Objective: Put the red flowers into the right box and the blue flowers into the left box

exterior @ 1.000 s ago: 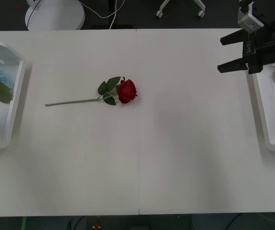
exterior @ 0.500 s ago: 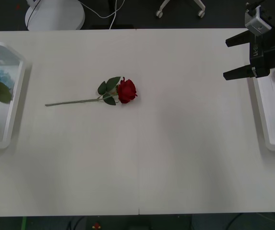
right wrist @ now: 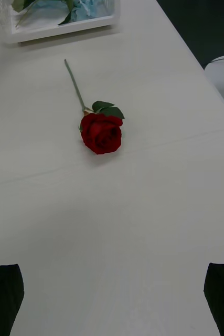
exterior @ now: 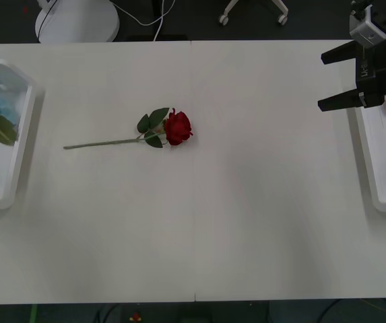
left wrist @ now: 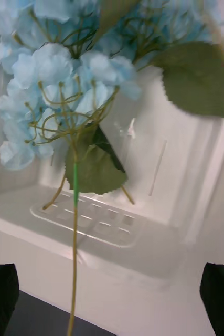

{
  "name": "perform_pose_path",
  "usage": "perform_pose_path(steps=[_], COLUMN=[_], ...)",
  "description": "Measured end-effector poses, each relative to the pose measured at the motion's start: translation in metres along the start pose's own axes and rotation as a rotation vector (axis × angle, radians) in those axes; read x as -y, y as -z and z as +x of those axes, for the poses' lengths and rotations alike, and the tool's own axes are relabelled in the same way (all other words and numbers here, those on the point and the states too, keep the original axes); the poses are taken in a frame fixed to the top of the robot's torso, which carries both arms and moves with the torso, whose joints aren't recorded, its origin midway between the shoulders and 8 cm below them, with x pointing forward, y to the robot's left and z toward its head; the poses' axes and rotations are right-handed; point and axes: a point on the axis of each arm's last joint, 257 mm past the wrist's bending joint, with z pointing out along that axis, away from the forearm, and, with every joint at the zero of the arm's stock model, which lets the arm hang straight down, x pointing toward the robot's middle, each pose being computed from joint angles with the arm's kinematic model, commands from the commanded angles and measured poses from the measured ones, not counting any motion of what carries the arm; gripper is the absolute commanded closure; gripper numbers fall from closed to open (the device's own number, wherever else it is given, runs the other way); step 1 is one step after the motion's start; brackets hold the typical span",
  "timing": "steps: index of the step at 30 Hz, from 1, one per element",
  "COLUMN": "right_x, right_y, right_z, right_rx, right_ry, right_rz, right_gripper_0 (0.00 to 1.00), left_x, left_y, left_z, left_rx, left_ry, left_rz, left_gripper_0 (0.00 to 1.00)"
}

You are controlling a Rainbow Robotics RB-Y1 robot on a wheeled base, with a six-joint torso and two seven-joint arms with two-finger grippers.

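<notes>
Right gripper [exterior: 331,79], black fingers spread wide, hovers beside the smooth white right box [exterior: 378,168].

- Right pincer [exterior: 333,79] sits at the far right side of the front view, black body with a grey camera block on top.
- Its two black fingers [exterior: 337,53] point toward the robot's left, slanting down, spread wide apart with nothing between them.
- In the right wrist view the fingertips [right wrist: 4,294] appear as dark shapes at the two bottom corners, a wide gap separating them.
- Left pincer [left wrist: 112,302]: two black fingertips at the bottom corners of the left wrist view, likewise spread wide, gripping nothing.
</notes>
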Motion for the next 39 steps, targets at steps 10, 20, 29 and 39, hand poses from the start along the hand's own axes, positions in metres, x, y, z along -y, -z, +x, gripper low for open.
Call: perform_pose_path(steps=[10, 20, 29, 39], right_x=[-0.002, -0.005, -0.006, -0.006], right_y=[-0.004, -0.005, -0.006, -0.006], right_z=[0.000, 0.006, 0.005, 0.006], right_rx=[0.017, 0.018, 0.021, 0.022], right_ry=[-0.015, -0.032, -0.034, -0.036], right_rz=[0.000, -0.005, -0.007, -0.007], right_gripper_0=[0.00, 0.00, 0.00, 0.00], left_x=[0.110, 0.275, 0.327, 0.374], left_y=[0.074, 0.036, -0.033, -0.064], left_z=[-0.035, -0.026, -0.030, -0.059], left_rx=[0.203, 0.152, 0.255, 0.300], left_ry=[-0.097, 0.044, -0.563, -0.841], left_rz=[0.241, 0.474, 0.412, 0.413], left_gripper_0=[0.00, 0.00, 0.00, 0.00])
